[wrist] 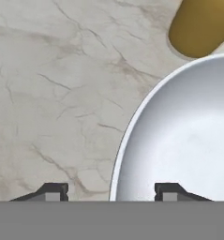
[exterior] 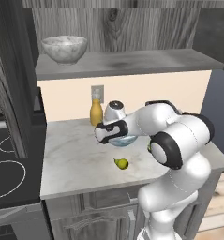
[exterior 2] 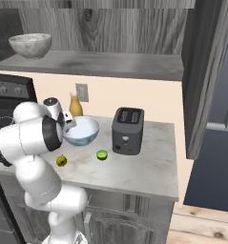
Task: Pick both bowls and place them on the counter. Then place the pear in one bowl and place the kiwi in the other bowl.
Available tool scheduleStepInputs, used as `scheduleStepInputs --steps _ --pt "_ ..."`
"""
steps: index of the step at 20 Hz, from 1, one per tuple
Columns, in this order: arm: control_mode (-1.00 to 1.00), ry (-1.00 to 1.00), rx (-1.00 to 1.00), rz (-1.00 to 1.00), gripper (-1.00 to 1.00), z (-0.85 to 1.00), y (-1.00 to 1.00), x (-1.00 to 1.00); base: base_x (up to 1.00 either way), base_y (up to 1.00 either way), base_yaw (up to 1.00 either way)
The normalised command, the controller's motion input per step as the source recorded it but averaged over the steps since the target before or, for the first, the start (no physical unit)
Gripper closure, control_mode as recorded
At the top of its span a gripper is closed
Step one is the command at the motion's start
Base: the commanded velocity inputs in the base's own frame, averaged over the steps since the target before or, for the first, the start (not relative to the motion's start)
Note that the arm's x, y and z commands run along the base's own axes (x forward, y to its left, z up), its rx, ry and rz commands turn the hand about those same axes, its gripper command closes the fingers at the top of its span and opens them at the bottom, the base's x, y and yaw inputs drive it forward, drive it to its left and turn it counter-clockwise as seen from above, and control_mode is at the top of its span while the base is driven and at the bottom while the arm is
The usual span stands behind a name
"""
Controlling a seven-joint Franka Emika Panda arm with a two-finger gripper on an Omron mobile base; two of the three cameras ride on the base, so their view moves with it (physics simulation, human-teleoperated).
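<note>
Wide round patterned bowl point(exterior 2: 82, 131), glossy pale blue inside, sitting on the marbled counter point(exterior: 76, 159) just beside an amber bottle point(exterior: 96, 112). Second bowl point(exterior: 64, 48), grey-white marbled, up on the dark grey shelf point(exterior: 132, 61) at its left end. Small yellow-green pear point(exterior: 121, 163), necked with a dark stem, lying on the counter near the front edge. Round lime-green kiwi point(exterior 2: 102, 154) resting right of the pear, in front of a boxy dark toaster point(exterior 2: 128, 130). Gripper point(wrist: 111, 192) with fingers apart, straddling the patterned bowl's thin smooth rim, one tip inside, one outside. Counter veined in grey-brown.
</note>
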Motion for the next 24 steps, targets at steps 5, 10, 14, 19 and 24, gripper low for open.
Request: scheduleStepInputs --steps 5,10,14,19,24 --pt "-1.0 -0.07 0.09 -0.16 -1.0 0.51 0.0 -0.4 0.0 0.0 0.0" --pt "-1.0 -0.1 0.2 -0.14 -1.0 0.74 0.0 -0.64 0.0 0.0 0.0" --pt "-1.0 -0.08 0.26 -0.15 -1.0 0.82 0.0 -0.79 0.0 0.0 0.0" --pt "-1.0 -0.02 0.27 -0.17 -1.0 0.91 0.0 -0.79 0.0 0.0 0.0" --pt "-1.0 0.0 0.27 -0.16 -1.0 1.0 0.0 -0.57 0.0 0.0 0.0"
